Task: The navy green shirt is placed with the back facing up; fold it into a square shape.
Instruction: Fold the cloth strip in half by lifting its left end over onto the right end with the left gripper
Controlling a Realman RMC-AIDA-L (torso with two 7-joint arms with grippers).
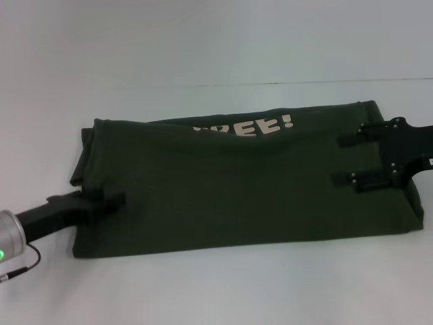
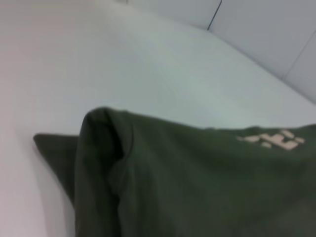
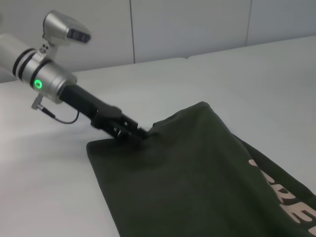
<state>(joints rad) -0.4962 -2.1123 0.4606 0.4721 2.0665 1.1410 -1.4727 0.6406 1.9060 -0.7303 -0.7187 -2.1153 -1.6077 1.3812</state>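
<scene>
The navy green shirt (image 1: pixel 237 196) lies folded into a long band across the table, and its cream lettering (image 1: pixel 250 126) shows along the far edge. My left gripper (image 1: pixel 115 200) is at the shirt's left end. The right wrist view shows this left gripper (image 3: pixel 140 134) partly open on the shirt (image 3: pixel 187 173), with the cloth pulled up a little there. My right gripper (image 1: pixel 346 159) hovers over the right end, its two fingers spread apart above the fabric. In the left wrist view the shirt (image 2: pixel 197 187), with a raised fold, is seen.
A pale table (image 1: pixel 203 291) runs under and around the shirt, with bare surface at the front and behind. A seam line (image 1: pixel 304 83) crosses the far side. The left arm's silver wrist (image 1: pixel 10 233) and its cable sit at the front left edge.
</scene>
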